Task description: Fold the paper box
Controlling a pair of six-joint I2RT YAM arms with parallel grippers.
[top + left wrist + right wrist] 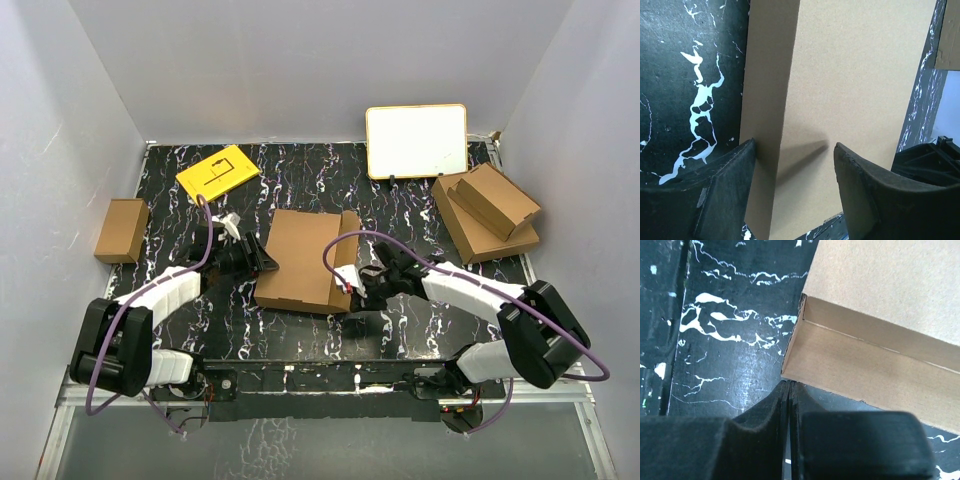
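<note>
The paper box lies in the middle of the black marbled table, a shallow brown cardboard shape with its lid panel down. My left gripper is at the box's left edge. In the left wrist view its jaws stand open astride that edge, one finger against the shaded side wall and the other over the top panel. My right gripper is at the box's near right corner. It is shut with nothing in it, its tips touching the edge of a flap that lies out from the open side.
A small brown box stands at the left wall. A yellow card lies at the back left. A whiteboard leans at the back. Stacked cardboard boxes sit at the right.
</note>
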